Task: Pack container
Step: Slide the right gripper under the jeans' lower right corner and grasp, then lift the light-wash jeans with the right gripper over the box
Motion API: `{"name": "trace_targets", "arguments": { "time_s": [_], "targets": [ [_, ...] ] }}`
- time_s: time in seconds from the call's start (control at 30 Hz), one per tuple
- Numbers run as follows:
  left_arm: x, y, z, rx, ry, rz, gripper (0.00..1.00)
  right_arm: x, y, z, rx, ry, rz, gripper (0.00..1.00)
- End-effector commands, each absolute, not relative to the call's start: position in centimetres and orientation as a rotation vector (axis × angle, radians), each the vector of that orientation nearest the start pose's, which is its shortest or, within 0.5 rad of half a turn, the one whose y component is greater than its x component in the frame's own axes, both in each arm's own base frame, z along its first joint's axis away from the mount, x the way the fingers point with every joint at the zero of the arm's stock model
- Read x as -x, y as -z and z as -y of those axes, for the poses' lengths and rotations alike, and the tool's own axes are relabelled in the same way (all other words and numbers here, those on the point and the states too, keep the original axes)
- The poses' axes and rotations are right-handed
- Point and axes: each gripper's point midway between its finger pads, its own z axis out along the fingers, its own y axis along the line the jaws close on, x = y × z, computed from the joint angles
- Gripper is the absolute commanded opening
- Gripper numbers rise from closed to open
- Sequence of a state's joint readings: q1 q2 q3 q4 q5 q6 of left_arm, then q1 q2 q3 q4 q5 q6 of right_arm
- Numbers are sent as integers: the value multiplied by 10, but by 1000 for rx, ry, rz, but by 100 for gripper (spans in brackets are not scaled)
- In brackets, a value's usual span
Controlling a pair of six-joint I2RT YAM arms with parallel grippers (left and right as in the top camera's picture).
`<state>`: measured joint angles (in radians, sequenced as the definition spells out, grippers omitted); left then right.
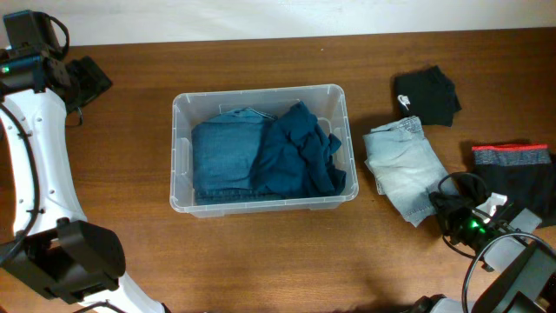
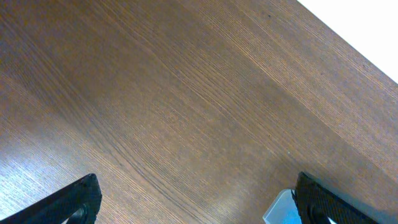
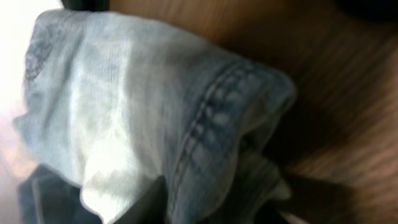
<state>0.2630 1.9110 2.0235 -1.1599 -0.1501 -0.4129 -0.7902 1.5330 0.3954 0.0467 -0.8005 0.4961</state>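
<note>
Pale denim bunched in right fingers, container close beside it; left fingers spread

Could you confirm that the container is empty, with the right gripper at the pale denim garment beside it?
Not empty: the overhead view shows the container holding a folded blue denim garment and a dark teal garment. The right gripper is indeed at the pale denim garment beside it.
</note>
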Motion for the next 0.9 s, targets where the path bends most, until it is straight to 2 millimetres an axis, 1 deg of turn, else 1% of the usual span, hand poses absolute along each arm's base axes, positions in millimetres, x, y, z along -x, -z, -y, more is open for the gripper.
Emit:
{"name": "trace_targets", "arguments": {
  "time_s": [0.0,0.13,0.27,0.37,0.43,0.57,0.7,0.87],
  "targets": [
    [-445,-239,-147,930,-144,-2432,99,-248,25,85,-1351,-836,-2178,19],
    [-445,-239,-147,930,-144,-2432,100,-263,6,78,-1230,-956,-2118,4],
    [-445,-239,-147,930,-144,-2432,99,-282,-24,72,-1069,-1103,-2042,4],
    [-445,-239,-147,930,-144,-2432,99,-292,-44,71,-980,-1178,-2003,4],
    [-445,-239,-147,930,-144,-2432,99,-300,-62,71,-904,-1232,-1971,4],
    [-445,-239,-147,930,-144,-2432,99,-315,-105,75,-784,-1331,-1897,4],
    [-445,-239,-147,930,-144,-2432,99,-329,-159,80,-634,-1409,-1830,4],
    [-445,-239,-147,930,-144,-2432,99,-341,-222,89,-494,-1408,-1787,4]
  ]
}}
